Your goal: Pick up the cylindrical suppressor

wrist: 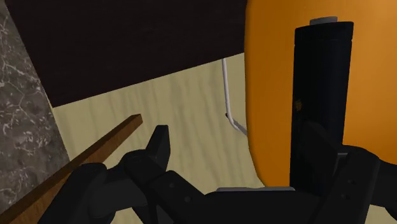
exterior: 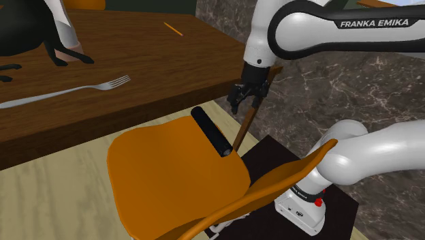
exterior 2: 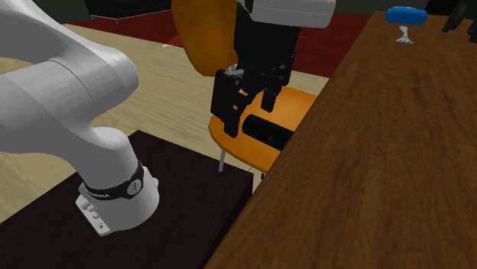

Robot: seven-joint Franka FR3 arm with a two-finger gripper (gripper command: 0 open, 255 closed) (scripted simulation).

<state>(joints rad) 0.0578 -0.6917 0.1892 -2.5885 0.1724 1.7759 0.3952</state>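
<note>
Suppressor (exterior: 211,131) on chair seat (exterior: 170,174), beside end effector (exterior: 243,103)

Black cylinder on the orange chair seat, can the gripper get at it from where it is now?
Probably yes. The gripper hangs open close above the black cylinder, which lies bare on the orange chair seat. The wooden table edge stands close beside, so room looks tight.
</note>
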